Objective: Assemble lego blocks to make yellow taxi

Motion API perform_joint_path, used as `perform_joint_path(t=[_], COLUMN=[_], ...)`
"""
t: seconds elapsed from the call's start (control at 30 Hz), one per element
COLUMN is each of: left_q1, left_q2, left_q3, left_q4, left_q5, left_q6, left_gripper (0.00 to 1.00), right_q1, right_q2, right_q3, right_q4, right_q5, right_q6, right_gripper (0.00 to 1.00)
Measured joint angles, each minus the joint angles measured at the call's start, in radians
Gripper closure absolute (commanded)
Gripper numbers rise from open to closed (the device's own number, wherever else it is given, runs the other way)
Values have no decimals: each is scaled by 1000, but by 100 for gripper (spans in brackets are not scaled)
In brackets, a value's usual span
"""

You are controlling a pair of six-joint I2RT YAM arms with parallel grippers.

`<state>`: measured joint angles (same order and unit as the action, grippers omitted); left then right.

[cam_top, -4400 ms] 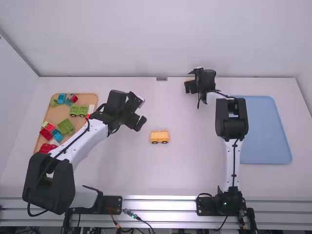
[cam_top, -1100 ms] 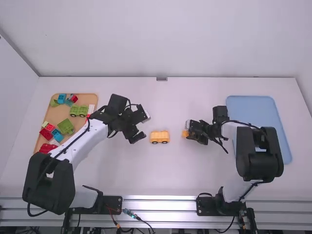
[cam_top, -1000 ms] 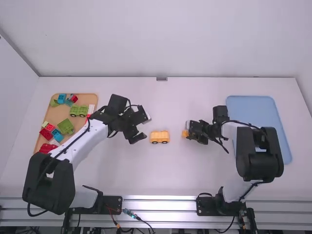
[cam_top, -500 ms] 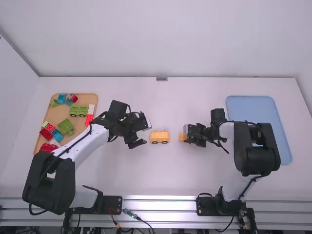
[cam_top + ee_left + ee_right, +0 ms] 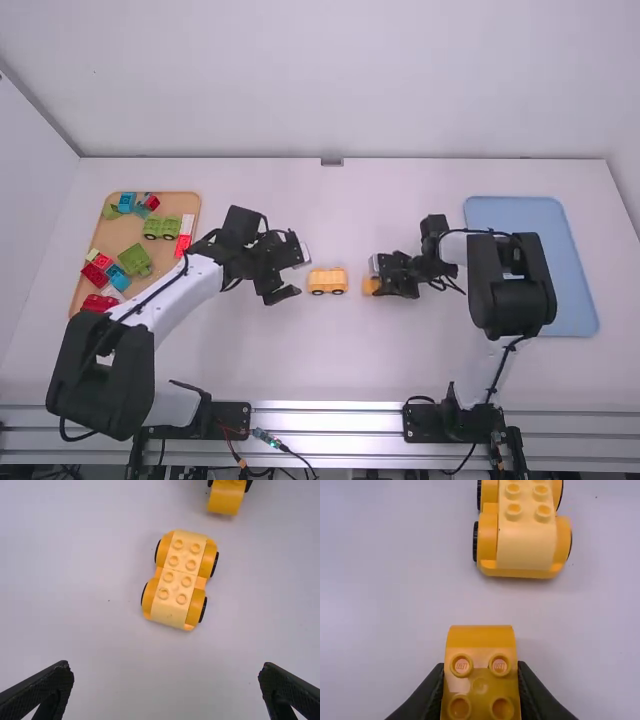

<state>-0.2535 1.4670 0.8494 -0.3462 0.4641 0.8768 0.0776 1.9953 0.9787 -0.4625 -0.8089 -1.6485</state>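
A yellow wheeled base (image 5: 327, 281) with studs on top stands upright mid-table; in the left wrist view this base (image 5: 175, 580) shows both wheel pairs. My left gripper (image 5: 296, 277) is just left of it in the high view; its fingers in the left wrist view, gripper (image 5: 166, 672), are wide open with nothing between them. Close on the base's other side, my right gripper (image 5: 373, 276) is shut on a yellow curved block (image 5: 370, 287). In the right wrist view the gripper (image 5: 480, 672) pinches that block (image 5: 480, 642) by its sides, apart from the base (image 5: 526, 545).
At the left lies a wooden tray (image 5: 77, 294) with green, red, blue and white bricks, close to the left arm. A blue tray (image 5: 560, 270) lies at the right, partly behind the right arm.
Over the earlier frames my right gripper came from the table's far edge nearer the camera, then moved left with the yellow block toward the base. The left gripper shifted slightly nearer the camera.
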Motion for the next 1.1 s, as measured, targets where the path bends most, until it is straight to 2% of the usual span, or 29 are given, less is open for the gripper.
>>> perform_joint_path(t=[0.07, 0.23, 0.47, 0.5, 0.53, 0.57, 0.77, 0.87, 0.97, 1.0, 1.1], left_q1=[0, 0, 0, 0, 0, 0, 0, 1, 5, 8, 10], left_q2=[0, 0, 0, 0, 0, 0, 0, 0, 14, 47, 129], left_q3=[-2, -51, -138, -151, -165, -177, -276, -325, -326, -314, -277], left_q4=[10, 66, 153, 181, 216, 247, 479, 602, 629, 629, 626], left_q5=[0, 0, 35, 50, 66, 80, 165, 222, 259, 278, 299], left_q6=[0, 13, 61, 64, 66, 67, 66, 37, 27, 24, 24], left_gripper=[1, 1, 1, 1, 1, 1, 1, 1, 1, 1, 1], right_q1=[0, 0, 0, 2, 3, 3, 3, 3, 3, 3, 3], right_q2=[0, 0, 0, 0, 0, 0, 0, 0, 0, 0, 0], right_q3=[0, -5, -16, -16, -16, -16, -17, -17, -17, -17, -17], right_q4=[44, 173, 173, 174, 172, 172, 173, 172, 171, 172, 172], right_q5=[0, 0, 0, 0, 0, -1, 0, 0, 0, 0, 0], right_q6=[11, 106, 159, 164, 170, 170, 180, 182, 182, 184, 183], right_gripper=[77, 74, 69, 65, 53, 47, 48, 43, 42, 38, 38])
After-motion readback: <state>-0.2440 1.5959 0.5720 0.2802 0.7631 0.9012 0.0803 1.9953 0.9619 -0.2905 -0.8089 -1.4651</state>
